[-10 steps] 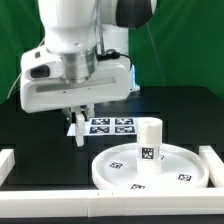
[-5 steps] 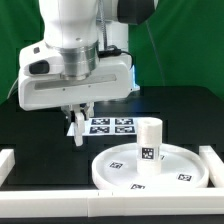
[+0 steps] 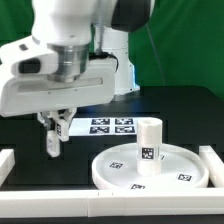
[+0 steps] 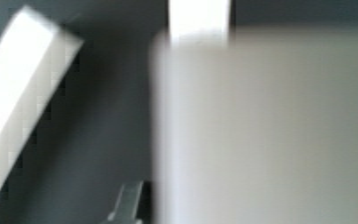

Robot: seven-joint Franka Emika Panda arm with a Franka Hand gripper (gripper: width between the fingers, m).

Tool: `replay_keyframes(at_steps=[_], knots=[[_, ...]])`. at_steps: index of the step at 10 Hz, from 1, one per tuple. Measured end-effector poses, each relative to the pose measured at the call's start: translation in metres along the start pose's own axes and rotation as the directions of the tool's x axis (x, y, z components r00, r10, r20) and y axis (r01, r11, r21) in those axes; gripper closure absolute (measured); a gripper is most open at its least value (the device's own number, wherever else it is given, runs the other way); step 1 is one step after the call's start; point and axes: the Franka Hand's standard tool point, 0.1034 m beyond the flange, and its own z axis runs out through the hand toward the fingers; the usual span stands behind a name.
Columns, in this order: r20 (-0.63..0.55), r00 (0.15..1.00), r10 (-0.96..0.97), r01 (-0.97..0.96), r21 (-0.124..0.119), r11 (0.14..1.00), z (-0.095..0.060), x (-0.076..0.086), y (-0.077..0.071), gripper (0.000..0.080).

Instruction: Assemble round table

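The large rimmed round disc (image 3: 130, 172) lies flat at the front right of the exterior view. The short thick cylinder leg (image 3: 150, 146) stands upright on it. My gripper (image 3: 56, 138) hangs over the black table to the exterior view's left of the disc, well apart from it. Its fingers stand close together and a white piece shows between them. The wrist view is blurred: one fingertip (image 4: 133, 200) shows beside a wide pale surface. The cross-shaped foot piece is held in my gripper.
The marker board (image 3: 112, 125) lies behind the disc. White border rails stand at the exterior view's left (image 3: 6, 163), right (image 3: 212, 165) and along the front (image 3: 50, 203). A green backdrop closes the back.
The arm has swung to the exterior view's left, away from the marker board. The disc and leg have not moved.
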Motion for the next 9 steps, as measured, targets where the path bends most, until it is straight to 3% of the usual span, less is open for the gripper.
replay_keyframes(at_steps=[1,3,4,5,6,7,9], knots=[[-0.004,1.0,-0.012,0.012,-0.022,1.0,-0.001,0.002,0.005,0.0682],[-0.006,1.0,-0.018,0.018,-0.03,0.999,0.001,0.003,0.006,0.0682],[-0.01,0.998,-0.067,0.066,-0.075,0.995,0.002,0.006,0.014,0.0682],[-0.004,0.993,-0.12,0.118,-0.116,0.986,-0.008,0.011,0.024,0.0682],[-0.014,0.985,-0.174,0.169,-0.175,0.97,-0.019,0.021,0.028,0.0682],[-0.037,0.98,-0.194,0.183,-0.202,0.962,-0.021,0.028,0.025,0.0682],[-0.069,0.976,-0.205,0.185,-0.224,0.957,-0.004,0.025,0.022,0.0682]])
